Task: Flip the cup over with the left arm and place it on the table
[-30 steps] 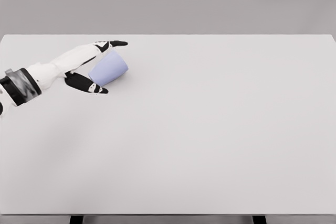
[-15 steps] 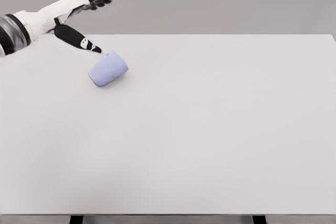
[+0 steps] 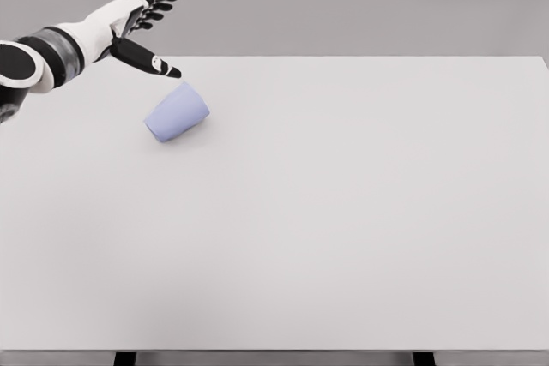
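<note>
A pale lavender cup point(image 3: 177, 113) lies on its side on the white table point(image 3: 343, 212), at the far left, its base pointing toward the lower left. My left hand point(image 3: 153, 27) hovers above and just behind the cup, raised off the table. Its fingers are spread, the thumb pointing down toward the cup without touching it. It holds nothing. The left forearm enters from the picture's left edge. The right arm does not show.
The table's far edge runs just behind the cup. A plain grey wall fills the background. Two dark table legs show at the bottom edge.
A second ago my left hand was around the cup on the table. It let go and rose up and back; the cup stayed lying in the same place.
</note>
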Controlling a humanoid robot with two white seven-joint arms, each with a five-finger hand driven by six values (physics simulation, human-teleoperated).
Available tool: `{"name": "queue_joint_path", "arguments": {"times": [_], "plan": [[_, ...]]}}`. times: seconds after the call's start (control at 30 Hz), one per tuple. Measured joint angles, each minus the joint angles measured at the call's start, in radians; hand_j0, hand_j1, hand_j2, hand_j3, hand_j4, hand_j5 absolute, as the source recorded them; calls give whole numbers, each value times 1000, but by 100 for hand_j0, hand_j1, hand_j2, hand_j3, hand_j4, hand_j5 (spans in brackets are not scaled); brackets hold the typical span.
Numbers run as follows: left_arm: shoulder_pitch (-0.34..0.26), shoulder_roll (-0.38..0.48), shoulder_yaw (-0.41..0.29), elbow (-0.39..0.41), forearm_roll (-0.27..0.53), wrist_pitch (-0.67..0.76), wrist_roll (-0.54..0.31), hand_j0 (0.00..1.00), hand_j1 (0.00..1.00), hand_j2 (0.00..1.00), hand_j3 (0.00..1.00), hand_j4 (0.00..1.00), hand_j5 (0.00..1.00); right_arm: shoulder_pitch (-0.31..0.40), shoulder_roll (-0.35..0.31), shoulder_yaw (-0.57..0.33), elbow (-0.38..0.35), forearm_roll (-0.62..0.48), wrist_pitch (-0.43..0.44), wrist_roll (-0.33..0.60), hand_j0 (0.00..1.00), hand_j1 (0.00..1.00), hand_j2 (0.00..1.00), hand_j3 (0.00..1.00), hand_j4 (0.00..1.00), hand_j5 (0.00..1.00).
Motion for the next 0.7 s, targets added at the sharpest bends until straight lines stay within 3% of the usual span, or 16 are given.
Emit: {"name": "queue_joint_path", "arguments": {"times": [0.2, 0.43, 0.7], "plan": [[0, -31, -55, 22, 13, 12, 56, 100, 100, 100, 100, 100, 100, 0, 0, 0, 0, 0, 0, 0, 100, 100, 100, 100, 100, 100], [0, -67, -95, 121, 138, 14, 54, 100, 100, 100, 100, 100, 100, 0, 0, 0, 0, 0, 0, 0, 100, 100, 100, 100, 100, 100], [0, -132, -140, 213, 100, 14, 62, 100, 100, 100, 100, 100, 100, 0, 0, 0, 0, 0, 0, 0, 100, 100, 100, 100, 100, 100]]}}
